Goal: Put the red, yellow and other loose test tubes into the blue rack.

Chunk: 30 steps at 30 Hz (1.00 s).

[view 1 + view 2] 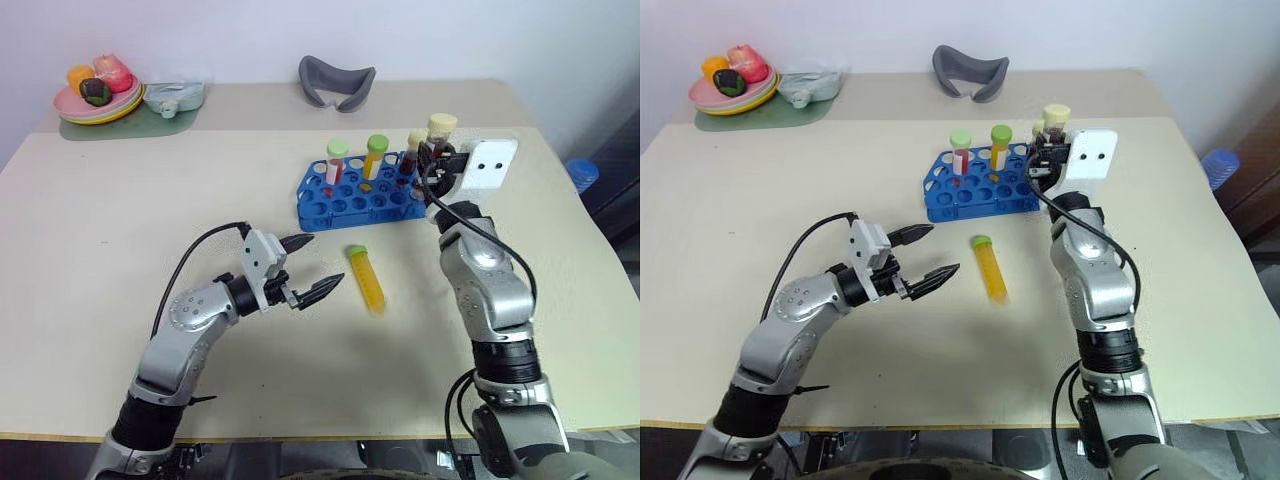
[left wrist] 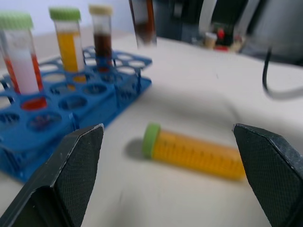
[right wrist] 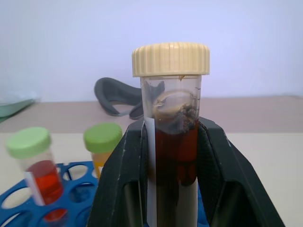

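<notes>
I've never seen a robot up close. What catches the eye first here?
The right claw holds a cream-capped tube of dark brown liquid upright above the blue plastic rack, where three capped tubes already stand. On the beige table in front of the rack lies a green-capped tube of yellow liquid, with the left claw open beside it.

Setting: a staged lab bench in a plain indoor room rather than a working laboratory. Evidence: a blue rack [image 1: 360,198] of round wells stands on a bare beige counter [image 1: 120,230], with capped tubes of red, yellow and dark brown liquid upright in it, and one yellow tube [image 1: 367,277] lying loose beside it. Against a plain white wall sit non-lab items: a stack of plates with toy food [image 1: 98,92], a small pale green dish [image 1: 172,98] and a grey curved cushion [image 1: 336,81].
</notes>
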{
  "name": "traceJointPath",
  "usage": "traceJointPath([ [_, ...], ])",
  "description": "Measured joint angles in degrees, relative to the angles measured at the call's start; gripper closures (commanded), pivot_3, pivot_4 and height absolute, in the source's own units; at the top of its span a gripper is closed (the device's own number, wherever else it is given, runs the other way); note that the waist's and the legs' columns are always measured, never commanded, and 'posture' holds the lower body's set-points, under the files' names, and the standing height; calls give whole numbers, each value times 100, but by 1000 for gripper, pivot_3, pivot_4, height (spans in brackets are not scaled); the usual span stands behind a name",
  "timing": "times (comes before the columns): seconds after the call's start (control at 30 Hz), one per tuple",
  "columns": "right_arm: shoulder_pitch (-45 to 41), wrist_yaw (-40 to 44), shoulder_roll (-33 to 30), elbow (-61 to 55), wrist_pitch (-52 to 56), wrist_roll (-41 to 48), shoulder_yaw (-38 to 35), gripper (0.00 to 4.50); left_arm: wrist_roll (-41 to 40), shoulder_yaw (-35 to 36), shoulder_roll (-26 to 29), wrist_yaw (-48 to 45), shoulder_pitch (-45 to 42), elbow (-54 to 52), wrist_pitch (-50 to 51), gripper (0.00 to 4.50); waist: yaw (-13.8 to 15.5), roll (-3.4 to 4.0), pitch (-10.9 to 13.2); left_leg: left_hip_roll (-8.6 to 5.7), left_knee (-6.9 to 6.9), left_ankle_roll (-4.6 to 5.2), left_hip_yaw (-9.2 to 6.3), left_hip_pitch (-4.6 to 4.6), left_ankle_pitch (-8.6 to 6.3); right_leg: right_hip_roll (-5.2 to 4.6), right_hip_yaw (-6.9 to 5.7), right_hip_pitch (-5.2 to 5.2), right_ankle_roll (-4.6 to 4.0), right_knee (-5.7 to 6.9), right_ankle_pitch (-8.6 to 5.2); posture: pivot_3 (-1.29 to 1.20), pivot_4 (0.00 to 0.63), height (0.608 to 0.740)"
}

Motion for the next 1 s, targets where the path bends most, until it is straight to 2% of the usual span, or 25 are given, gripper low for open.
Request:
traceJointPath([
  [0.2,-198,207,224,938,-744,-305,-125,3741,10,-118,-103,186,-104,-164,145,0,-17,1,0,0,-1,0,0,3,0,0,0,0,0,3,0,0,150,740],
  [0.37,-440,329,275,1627,-1187,-404,-286,3741,-97,-106,19,243,-100,-508,416,0,-15,1,-1,0,-1,-1,0,3,1,0,1,0,0,5,0,0,150,740],
  [0.8,-598,475,393,2193,-1590,-509,-490,3741,-145,-44,87,232,-18,-585,534,0,-38,2,-1,0,-1,-5,0,6,3,0,1,1,0,8,0,0,150,740],
  [1.0,-597,551,448,2127,-1499,-505,-556,686,-129,-46,87,192,98,-498,332,0,-59,3,-1,0,-1,-6,0,6,3,0,1,1,0,10,0,0,150,740],
])
